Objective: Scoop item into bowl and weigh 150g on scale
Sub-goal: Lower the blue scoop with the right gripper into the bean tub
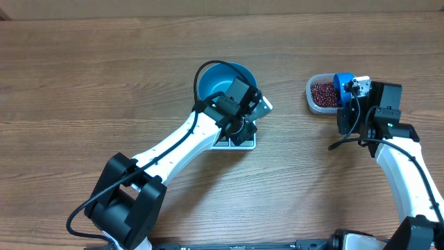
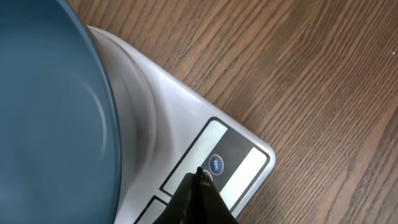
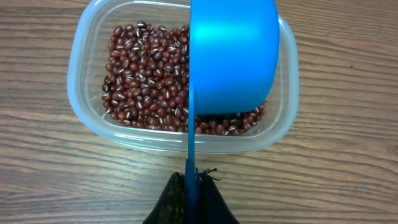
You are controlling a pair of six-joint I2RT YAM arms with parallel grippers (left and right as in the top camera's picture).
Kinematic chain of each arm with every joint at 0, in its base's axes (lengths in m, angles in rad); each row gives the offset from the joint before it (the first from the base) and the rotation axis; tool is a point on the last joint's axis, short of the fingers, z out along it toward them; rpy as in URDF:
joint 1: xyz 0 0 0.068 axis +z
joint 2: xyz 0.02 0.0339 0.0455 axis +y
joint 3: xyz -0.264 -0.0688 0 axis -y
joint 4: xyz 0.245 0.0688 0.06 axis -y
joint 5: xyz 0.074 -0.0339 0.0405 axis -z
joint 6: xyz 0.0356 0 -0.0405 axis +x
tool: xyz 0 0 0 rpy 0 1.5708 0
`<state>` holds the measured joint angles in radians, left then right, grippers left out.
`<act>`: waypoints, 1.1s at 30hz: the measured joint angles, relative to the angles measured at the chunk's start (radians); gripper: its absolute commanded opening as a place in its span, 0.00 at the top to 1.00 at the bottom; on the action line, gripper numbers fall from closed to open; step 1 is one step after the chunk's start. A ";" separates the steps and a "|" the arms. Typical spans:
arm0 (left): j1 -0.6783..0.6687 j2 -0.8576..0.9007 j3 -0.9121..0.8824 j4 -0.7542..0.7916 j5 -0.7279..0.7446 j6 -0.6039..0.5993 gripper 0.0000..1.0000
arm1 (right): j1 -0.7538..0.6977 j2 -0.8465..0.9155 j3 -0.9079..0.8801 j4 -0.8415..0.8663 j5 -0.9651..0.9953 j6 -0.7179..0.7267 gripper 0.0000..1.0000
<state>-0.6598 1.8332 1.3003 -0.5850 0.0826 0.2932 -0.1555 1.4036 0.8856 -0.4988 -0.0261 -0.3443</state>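
1. Desk [image 1: 69,83]: brown wood grain, carrying everything below.

2. Left arm [image 1: 173,146]: white links with black joints, reaching from the near edge toward the middle of the desk.

3. Right arm [image 1: 409,167]: same build, reaching up the right side of the desk.

4. Bowl [image 1: 215,80]: round, deep, bright blue. It sits on the far part of the scale, overhanging it, mid-desk. What shows of its inside is plain blue.

5. Tub [image 1: 313,104]: clear plastic, rounded corners, right of the bowl and well apart from it.

6. Scale [image 2: 161,93]: flat, white, square, under the bowl, with its panel edge toward the near side.

7. Scoop [image 3: 233,56]: small, blue, with a thin handle. Its cup hangs over the right part of the tub with the outer wall facing the wrist camera and its lower edge down among the beans. Its contents are hidden.

8. Right end effector [image 3: 189,180]: black fingers clamped on the scoop's handle, just outside the tub's near wall.

9. Left end effector [image 2: 199,177]: fingers closed together, gripping nothing, tip over the scale's panel. Whether it touches is unclear.

10. Button [image 2: 215,165]: round, blue, marked TARE, on the panel just beside that tip.

11. Beans [image 3: 143,81]: many, tiny, oval, dark red-brown. They lie in a loose layer in the tub.
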 measured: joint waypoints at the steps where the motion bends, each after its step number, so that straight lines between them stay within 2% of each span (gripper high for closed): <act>1: 0.000 0.000 0.000 0.000 0.000 0.000 0.96 | 0.000 0.000 0.000 0.000 0.000 0.000 0.96; 33: 0.000 0.000 0.000 0.000 0.000 0.003 0.96 | -0.001 0.006 0.000 0.006 -0.132 0.045 0.96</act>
<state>-0.6598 1.8332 1.3003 -0.5850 0.0826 0.2958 -0.1562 1.4094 0.8856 -0.4931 -0.1581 -0.2996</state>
